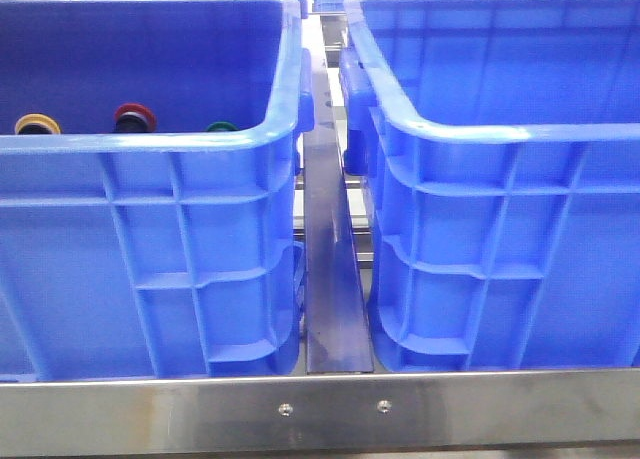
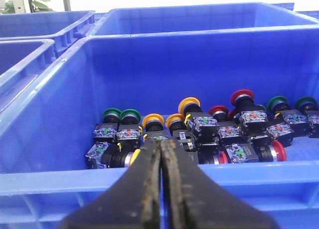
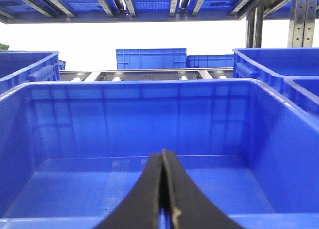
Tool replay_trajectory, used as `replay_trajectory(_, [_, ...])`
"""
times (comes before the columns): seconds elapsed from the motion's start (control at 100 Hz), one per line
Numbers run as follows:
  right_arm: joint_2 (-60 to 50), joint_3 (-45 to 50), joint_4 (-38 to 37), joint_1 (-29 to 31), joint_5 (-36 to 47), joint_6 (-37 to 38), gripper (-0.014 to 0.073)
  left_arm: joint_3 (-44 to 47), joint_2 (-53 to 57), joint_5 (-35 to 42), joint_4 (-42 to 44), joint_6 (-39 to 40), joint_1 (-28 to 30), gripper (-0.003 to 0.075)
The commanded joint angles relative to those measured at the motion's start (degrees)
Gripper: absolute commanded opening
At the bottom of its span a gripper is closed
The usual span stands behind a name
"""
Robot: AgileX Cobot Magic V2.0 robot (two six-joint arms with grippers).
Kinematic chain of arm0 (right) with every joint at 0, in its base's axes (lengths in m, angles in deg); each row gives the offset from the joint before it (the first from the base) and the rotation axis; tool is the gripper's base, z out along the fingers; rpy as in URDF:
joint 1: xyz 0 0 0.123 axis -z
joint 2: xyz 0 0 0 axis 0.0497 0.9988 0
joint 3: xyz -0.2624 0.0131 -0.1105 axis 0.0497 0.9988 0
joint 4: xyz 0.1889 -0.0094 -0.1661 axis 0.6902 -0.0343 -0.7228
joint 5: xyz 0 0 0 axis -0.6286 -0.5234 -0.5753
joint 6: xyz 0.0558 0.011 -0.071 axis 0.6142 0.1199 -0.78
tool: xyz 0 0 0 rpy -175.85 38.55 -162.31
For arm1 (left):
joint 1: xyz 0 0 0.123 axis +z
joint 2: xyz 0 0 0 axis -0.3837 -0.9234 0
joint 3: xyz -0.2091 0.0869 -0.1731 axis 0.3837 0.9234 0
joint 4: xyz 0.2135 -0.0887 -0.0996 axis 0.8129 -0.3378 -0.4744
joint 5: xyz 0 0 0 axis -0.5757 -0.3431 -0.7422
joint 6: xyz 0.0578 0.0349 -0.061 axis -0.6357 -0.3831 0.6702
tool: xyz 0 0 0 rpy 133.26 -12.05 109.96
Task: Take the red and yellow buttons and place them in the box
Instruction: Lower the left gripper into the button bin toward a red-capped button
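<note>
- We see two large blue crates side by side in the front view, the left crate (image 1: pixel 150 229) and the right crate (image 1: pixel 500 229), with a steel rail (image 1: pixel 335 279) running between them.
- Over the near rim of the left crate, three caps peek up in the front view: a yellow button (image 1: pixel 37 125), a red button (image 1: pixel 134 116) beside it, and a green cap (image 1: pixel 222 127) beside that, nearest the steel rail.
- The left wrist view looks into the left crate (image 2: pixel 60 89), where many push buttons lie in a loose row against its far wall.
- In that row we count green-capped ones (image 2: pixel 120 115) at one end, yellow-capped ones (image 2: pixel 152 122) next to them, then red-capped ones (image 2: pixel 242 97), and more green caps (image 2: pixel 277 104) at the far end.
- The left gripper (image 2: pixel 161 144) hangs above the near rim of the left crate, its two dark fingers (image 2: pixel 147 179) pressed together with nothing between them.
- The right wrist view shows the inside of the right crate (image 3: pixel 279 134), its floor bare and glossy.
- The right gripper (image 3: pixel 163 153) sits above that crate's near rim, fingers (image 3: pixel 179 194) closed flat against each other and holding nothing.
- More blue crates (image 3: pixel 151 58) stand beyond the right crate, under metal shelving (image 3: pixel 124 2).
</note>
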Motion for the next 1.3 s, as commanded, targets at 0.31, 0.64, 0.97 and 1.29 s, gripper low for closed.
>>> replay_trajectory(0.31, [-1.13, 0.29, -0.45, -0.02, 4.61, -0.04, -0.0069, 0.81, 1.67, 6.66, -0.26, 0.61, -0.38, -0.002])
replay_trajectory(0.64, [-1.13, 0.29, -0.45, -0.02, 4.61, -0.04, -0.0069, -15.99, -1.91, -5.59, -4.13, 0.61, -0.38, -0.002])
replay_trajectory(0.97, [-1.13, 0.29, -0.45, -0.02, 4.61, -0.04, -0.0069, -48.38, -24.0, -37.53, -6.37, -2.61, -0.38, -0.002])
replay_trajectory(1.29, [-1.13, 0.29, -0.45, -0.02, 4.61, -0.04, -0.0069, -63.08, -42.08, -47.77, -6.96, -6.26, -0.38, -0.002])
